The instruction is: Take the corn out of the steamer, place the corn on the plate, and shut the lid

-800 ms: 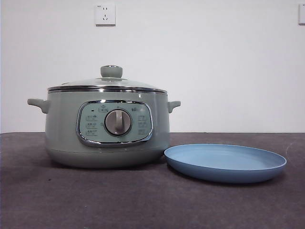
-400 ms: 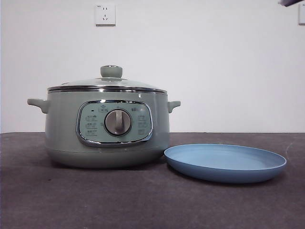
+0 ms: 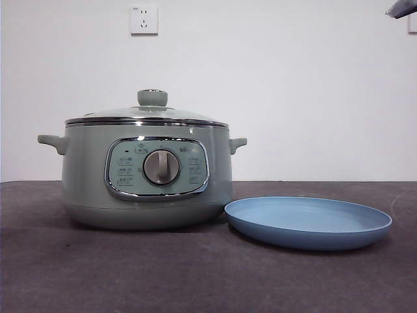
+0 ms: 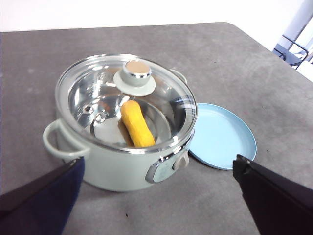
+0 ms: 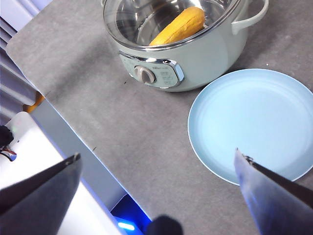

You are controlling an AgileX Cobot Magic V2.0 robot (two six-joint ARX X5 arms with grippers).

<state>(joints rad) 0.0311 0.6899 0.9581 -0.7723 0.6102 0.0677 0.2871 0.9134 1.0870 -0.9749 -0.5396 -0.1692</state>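
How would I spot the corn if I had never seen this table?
Find the sage-green steamer beside the light-blue plate. Look through its glass lid: the corn lies on the shiny inner floor, the only yellow-orange thing there.

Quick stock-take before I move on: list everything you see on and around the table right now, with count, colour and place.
steamer: one, pale sage green with a chrome-framed panel and silver dial, on the table beside the plate.
lid: one, clear glass with chrome rim and pale-green knob, seated on the steamer.
corn: one, yellow-orange, lying inside the steamer under the lid.
plate: one, light blue, nothing on it, its rim close to the steamer's base.
table: one, dark grey.
wall socket: one, white, on the wall behind the steamer.
left gripper: black fingers wide open, above the steamer, holding nothing.
right gripper: fingers wide open, above the plate and table edge, holding nothing.
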